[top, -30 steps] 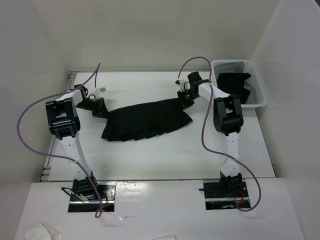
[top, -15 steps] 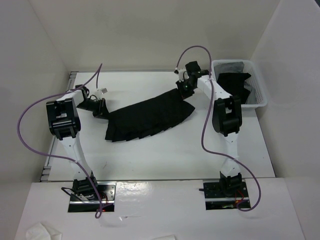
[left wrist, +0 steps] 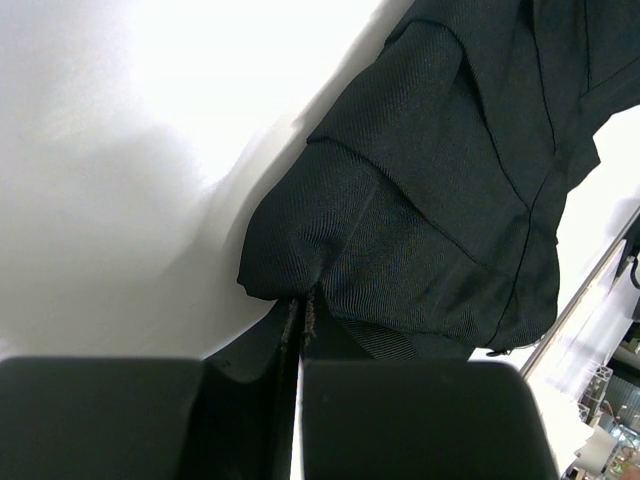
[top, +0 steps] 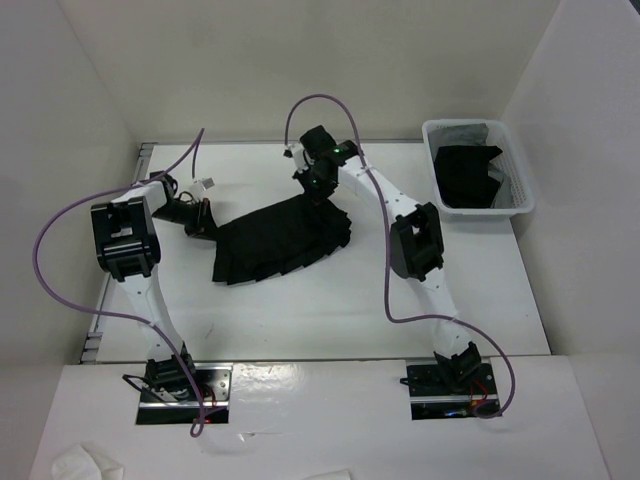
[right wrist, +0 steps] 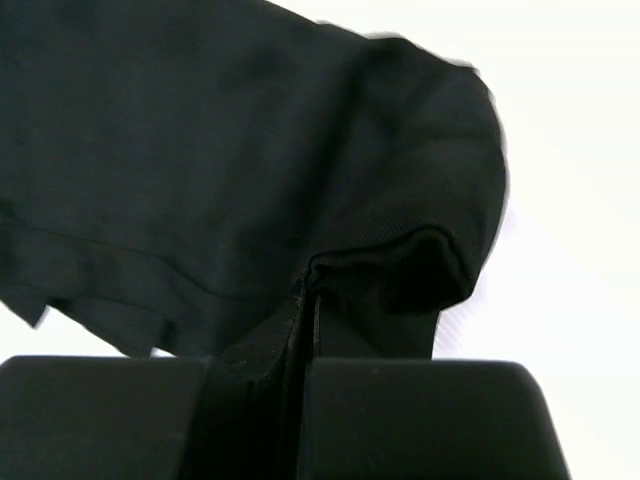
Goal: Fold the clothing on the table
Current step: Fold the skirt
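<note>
Garment [top: 285, 238]: black woven cloth, fine diagonal rib, matt, soft pleats. Table [top: 330, 300]: white, matt, smooth. Edge rail [top: 143, 158]: bare metal, dull sheen. Bin [top: 522, 195]: thin white plastic, semi-translucent. Bin cloth [top: 465, 175]: black, matt. Cables [top: 45, 270]: smooth purple sheath, prob. PVC, too small to confirm.

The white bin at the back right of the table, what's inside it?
Black clothing lies bunched inside the white bin. Whatever sits beneath that cloth is covered, so it cannot be told.
</note>
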`<state>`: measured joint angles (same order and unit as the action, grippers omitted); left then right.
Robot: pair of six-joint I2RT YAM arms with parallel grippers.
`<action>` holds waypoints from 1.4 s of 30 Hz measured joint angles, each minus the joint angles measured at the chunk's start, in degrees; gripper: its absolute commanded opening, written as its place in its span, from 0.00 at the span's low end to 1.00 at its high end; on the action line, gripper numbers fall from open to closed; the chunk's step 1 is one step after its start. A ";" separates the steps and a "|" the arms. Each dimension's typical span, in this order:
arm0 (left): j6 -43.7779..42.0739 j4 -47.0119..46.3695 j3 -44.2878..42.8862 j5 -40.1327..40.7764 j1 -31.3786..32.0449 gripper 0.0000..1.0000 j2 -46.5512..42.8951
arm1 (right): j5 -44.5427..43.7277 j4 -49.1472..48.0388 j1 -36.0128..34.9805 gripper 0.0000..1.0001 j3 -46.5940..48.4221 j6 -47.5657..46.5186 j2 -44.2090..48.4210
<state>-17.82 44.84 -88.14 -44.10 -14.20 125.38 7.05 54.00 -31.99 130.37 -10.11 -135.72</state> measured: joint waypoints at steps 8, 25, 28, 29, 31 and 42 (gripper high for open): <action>-0.04 0.02 1.73 -0.11 -0.13 0.00 -1.01 | 2.78 10.36 -3.26 0.00 28.65 0.24 -11.13; -0.09 -0.04 3.58 -0.13 -0.13 0.00 -2.08 | 16.22 16.63 -16.09 0.00 45.79 -1.03 -21.88; -0.11 -0.02 3.82 -0.13 -0.13 0.00 -2.19 | 17.66 16.76 -16.59 0.00 45.94 -1.01 -24.22; -0.11 0.00 3.82 -0.13 -0.13 0.00 -2.19 | 18.01 16.70 -16.52 0.00 45.94 -0.83 -24.81; -0.11 -0.07 3.98 -0.15 -0.13 0.00 -2.27 | 18.84 16.57 -16.24 0.02 45.94 -0.35 -25.59; -0.15 -0.09 5.27 -0.17 -0.13 0.00 -3.04 | 22.82 8.94 -15.76 0.02 46.31 3.26 -25.86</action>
<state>-17.98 44.75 -82.87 -44.27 -14.33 122.34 29.87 62.94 -47.75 176.68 -6.85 -161.58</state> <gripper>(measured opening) 0.010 0.012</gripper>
